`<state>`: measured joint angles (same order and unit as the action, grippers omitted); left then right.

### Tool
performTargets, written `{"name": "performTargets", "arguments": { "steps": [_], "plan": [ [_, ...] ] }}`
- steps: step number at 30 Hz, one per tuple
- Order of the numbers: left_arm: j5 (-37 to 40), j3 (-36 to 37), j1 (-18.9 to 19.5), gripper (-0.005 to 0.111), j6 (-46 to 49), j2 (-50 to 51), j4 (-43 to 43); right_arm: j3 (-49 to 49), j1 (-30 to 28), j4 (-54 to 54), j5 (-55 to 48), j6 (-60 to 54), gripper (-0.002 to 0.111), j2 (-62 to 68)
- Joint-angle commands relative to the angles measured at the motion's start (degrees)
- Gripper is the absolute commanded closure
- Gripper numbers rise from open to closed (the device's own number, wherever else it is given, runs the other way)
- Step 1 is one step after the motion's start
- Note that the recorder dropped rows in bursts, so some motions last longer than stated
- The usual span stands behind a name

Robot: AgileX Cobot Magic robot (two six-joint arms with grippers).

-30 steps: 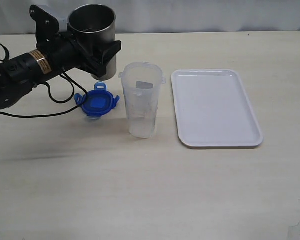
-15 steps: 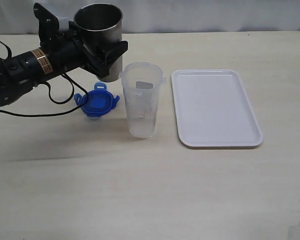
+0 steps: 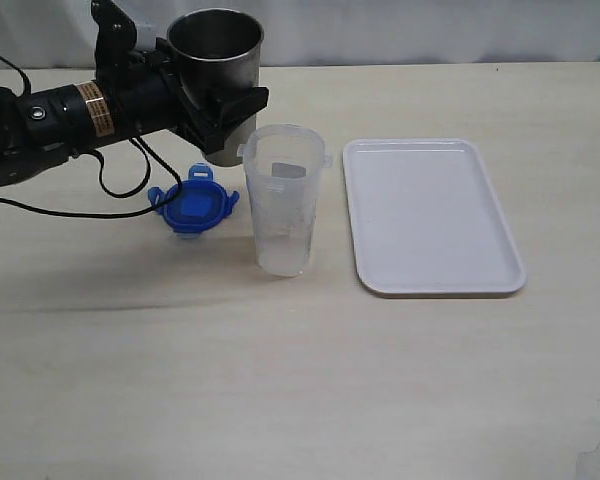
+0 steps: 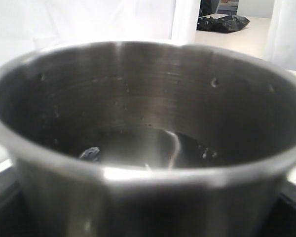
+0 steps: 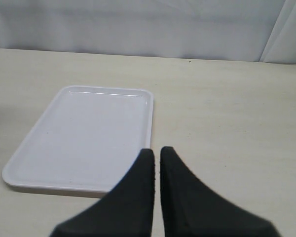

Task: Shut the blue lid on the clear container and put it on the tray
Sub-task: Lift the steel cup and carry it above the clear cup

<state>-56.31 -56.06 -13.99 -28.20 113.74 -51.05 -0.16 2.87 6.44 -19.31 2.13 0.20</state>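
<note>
The clear container (image 3: 283, 200) stands upright and open in the middle of the table. The blue lid (image 3: 193, 208) lies flat on the table just left of it. To the container's right lies the white tray (image 3: 430, 210), which holds nothing. My left gripper (image 3: 220, 110) is shut on a shiny steel cup (image 3: 215, 50), held upright in the air behind the lid, its side close to the container's rim. The cup's inside (image 4: 148, 123) fills the left wrist view. My right gripper (image 5: 157, 154) is shut on nothing, held up well in front of the tray.
The left arm's black body and cable (image 3: 120, 185) stretch over the table's left part, just behind the lid. The pale table top (image 3: 300, 380) runs bare toward the front. A white curtain backs the far edge.
My left arm has carried the steel cup to the right and a little up, closer to the clear container. Lid, container and tray have not moved.
</note>
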Motion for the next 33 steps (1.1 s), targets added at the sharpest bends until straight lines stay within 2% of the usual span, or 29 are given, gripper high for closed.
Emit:
{"name": "performTargets", "arguments": {
  "steps": [1,6,20,33],
  "plan": [
    [-5.1,-0.8,-0.1,0.107,0.0,-1.1,-0.1,0.2,-0.2,-0.2,-0.1,0.0,0.104,-0.2],
    [-6.6,-0.8,-0.1,0.107,1.2,-1.1,-0.6,0.2,-0.2,-0.2,-0.1,0.0,0.104,-0.2],
    [-7.8,-0.8,-0.1,0.107,-2.9,-1.1,0.1,0.2,-0.2,-0.2,-0.1,0.0,0.104,-0.2],
    [-7.8,-0.8,-0.1,0.107,4.4,-1.1,-1.8,0.2,-0.2,-0.2,-0.1,0.0,0.104,-0.2]
  ]
}}
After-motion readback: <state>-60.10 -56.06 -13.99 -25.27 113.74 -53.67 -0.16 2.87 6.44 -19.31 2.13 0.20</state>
